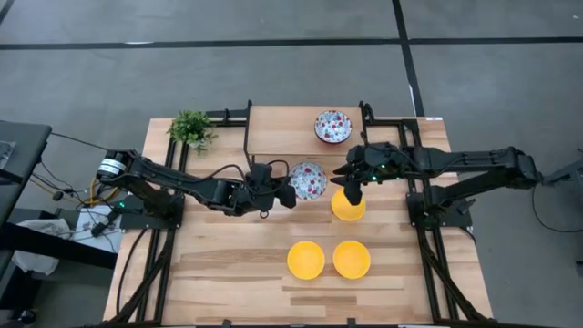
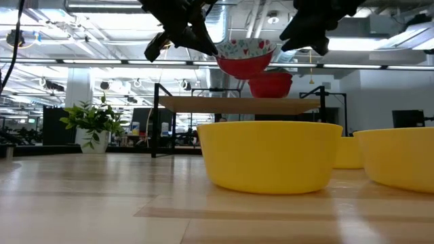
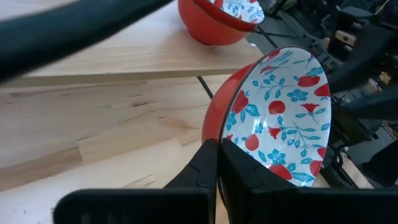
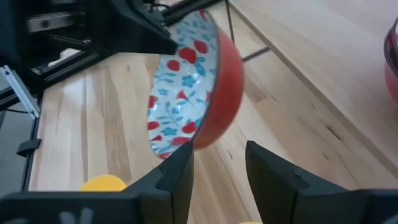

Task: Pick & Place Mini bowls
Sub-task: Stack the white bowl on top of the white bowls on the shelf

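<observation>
My left gripper is shut on a bowl, red outside and white with a red-and-blue floral pattern inside, which is raised above the table. My right gripper is open and hovers just right of that bowl, over a yellow bowl. A second floral bowl stands by its base on the raised far shelf. Two more yellow bowls sit on the table near the front edge. My left gripper pinches the floral bowl's rim on the side toward the table's left, one finger inside the bowl and one on the red outer wall. The fingers come slanting down from the left. The bowl is lifted clear and tilted, its mouth tipped sideways.
A small potted plant stands at the far left corner. A raised wooden shelf on a black frame runs along the far side. Black frame rails flank the work area. Bare wood lies left of the yellow bowls.
</observation>
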`<control>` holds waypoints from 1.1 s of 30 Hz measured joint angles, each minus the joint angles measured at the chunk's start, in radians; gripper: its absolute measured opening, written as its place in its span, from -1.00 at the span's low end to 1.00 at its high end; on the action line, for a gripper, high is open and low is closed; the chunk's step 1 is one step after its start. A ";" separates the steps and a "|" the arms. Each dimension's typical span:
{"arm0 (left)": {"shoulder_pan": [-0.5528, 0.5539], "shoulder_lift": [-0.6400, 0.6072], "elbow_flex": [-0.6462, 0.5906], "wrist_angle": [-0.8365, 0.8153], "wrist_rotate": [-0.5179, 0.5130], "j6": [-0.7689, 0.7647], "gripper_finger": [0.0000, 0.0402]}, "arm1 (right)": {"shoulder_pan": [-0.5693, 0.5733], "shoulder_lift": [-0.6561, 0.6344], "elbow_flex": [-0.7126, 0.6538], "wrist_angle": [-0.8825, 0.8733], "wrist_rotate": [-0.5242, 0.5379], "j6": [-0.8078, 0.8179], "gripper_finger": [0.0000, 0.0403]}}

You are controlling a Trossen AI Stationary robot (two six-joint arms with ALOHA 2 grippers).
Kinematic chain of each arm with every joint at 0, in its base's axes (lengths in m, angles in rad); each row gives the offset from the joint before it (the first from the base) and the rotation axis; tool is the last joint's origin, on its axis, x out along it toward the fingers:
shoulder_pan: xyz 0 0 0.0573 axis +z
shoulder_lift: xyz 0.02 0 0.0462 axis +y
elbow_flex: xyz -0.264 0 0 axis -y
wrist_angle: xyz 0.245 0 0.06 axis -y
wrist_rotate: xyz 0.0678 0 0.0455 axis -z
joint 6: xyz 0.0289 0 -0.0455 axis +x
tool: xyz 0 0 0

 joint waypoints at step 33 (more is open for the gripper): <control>-0.019 0.001 0.000 0.006 0.001 0.000 -0.98 | -0.011 0.069 0.052 0.019 0.024 0.121 -0.32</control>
